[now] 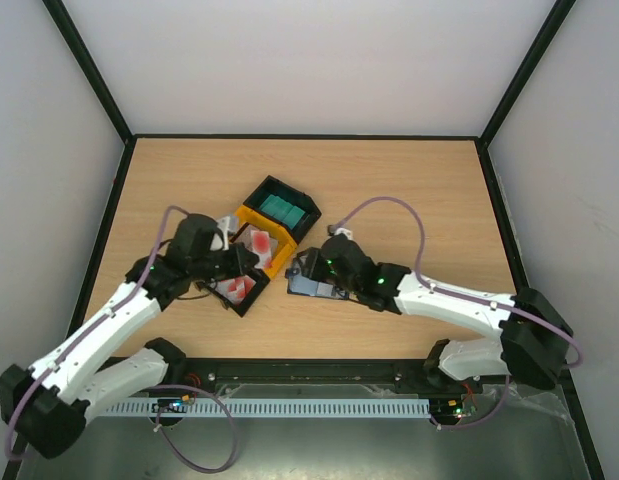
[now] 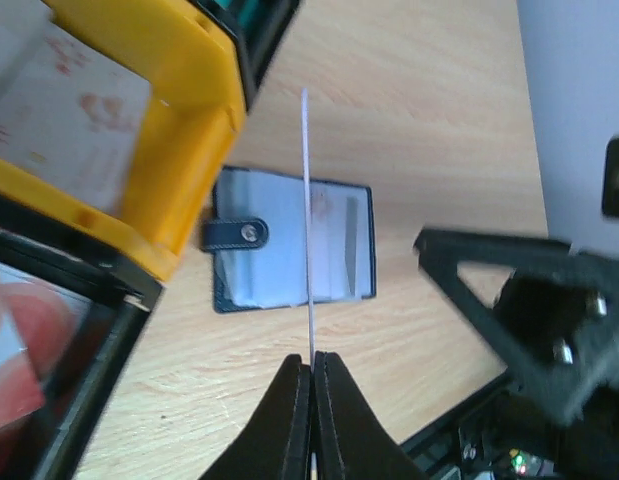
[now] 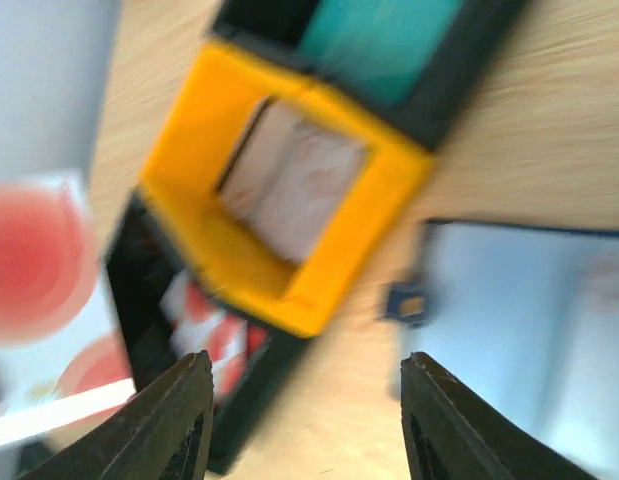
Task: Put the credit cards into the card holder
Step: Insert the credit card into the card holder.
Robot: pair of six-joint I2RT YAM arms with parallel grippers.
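My left gripper (image 2: 311, 362) is shut on a thin whitish credit card (image 2: 307, 200), seen edge-on and standing upright above the table. Just beyond it the card holder (image 2: 259, 270) lies open and flat, navy with a light blue inside and its clasp tab (image 2: 234, 234) pointing at the yellow tray. In the top view my left gripper (image 1: 241, 264) hovers by the trays. My right gripper (image 1: 307, 272) is over the card holder (image 1: 317, 287). Its jaws stand open around bare table (image 3: 304, 400), with the card holder (image 3: 529, 320) at the right.
A yellow tray (image 1: 279, 258) holds pale cards. A black tray (image 1: 281, 207) behind it holds teal items. A second black tray (image 1: 239, 292) in front holds red-and-white cards (image 3: 204, 320). A blurred red-and-white card (image 3: 39, 270) fills the left of the right wrist view.
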